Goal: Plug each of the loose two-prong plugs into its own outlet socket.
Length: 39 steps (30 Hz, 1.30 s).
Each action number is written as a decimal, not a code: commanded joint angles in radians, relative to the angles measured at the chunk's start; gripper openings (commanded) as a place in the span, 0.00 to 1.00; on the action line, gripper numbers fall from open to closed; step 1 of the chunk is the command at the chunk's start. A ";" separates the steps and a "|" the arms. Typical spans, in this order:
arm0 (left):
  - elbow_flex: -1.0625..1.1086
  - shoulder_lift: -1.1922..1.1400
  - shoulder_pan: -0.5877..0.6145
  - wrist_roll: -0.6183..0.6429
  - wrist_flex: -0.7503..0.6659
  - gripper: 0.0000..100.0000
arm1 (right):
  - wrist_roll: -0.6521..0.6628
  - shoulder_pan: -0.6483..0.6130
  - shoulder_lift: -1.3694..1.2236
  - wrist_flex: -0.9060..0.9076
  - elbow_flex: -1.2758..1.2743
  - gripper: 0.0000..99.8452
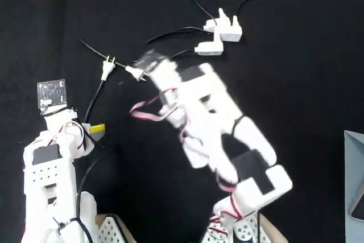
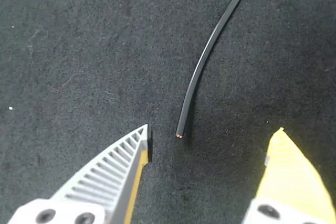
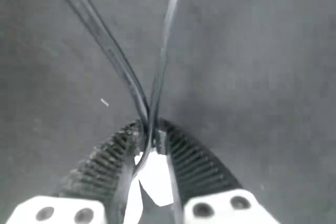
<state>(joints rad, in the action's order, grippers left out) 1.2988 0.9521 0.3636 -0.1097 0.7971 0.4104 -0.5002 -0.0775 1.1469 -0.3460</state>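
My right arm (image 1: 216,118) stretches from the bottom centre toward the upper middle of the high view. Its jaws are clamped on a white plug's cord, with two black cords (image 3: 166,24) crossing just beyond the tips. A second plug (image 1: 107,68), two-pronged, lies loose on the black bench (image 1: 296,112) just left of them. Three white sockets (image 1: 230,32) sit clustered in the upper right, well apart from both plugs. My left arm (image 1: 48,169) sits at lower left. Its jaws are spread wide over the bench, and the cut end of a black cable (image 2: 202,56) lies between the tips, touching neither.
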 commanded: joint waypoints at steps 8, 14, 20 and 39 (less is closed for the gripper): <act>-0.008 0.012 -0.008 0.003 -0.020 0.35 | -0.265 -0.269 0.090 -0.037 0.033 0.23; -0.008 0.014 -0.008 0.003 -0.020 0.35 | -0.272 -0.172 0.097 0.173 0.174 0.17; -0.008 0.014 -0.008 0.003 -0.020 0.35 | -0.267 -0.124 0.173 0.288 0.139 0.08; -0.008 0.014 -0.008 0.003 -0.020 0.35 | -0.270 -0.178 0.240 -0.048 -0.323 0.09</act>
<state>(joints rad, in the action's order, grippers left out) 1.2988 0.9521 0.3636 -0.1097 0.7971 0.1450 -0.6613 0.1297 1.1132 -0.6360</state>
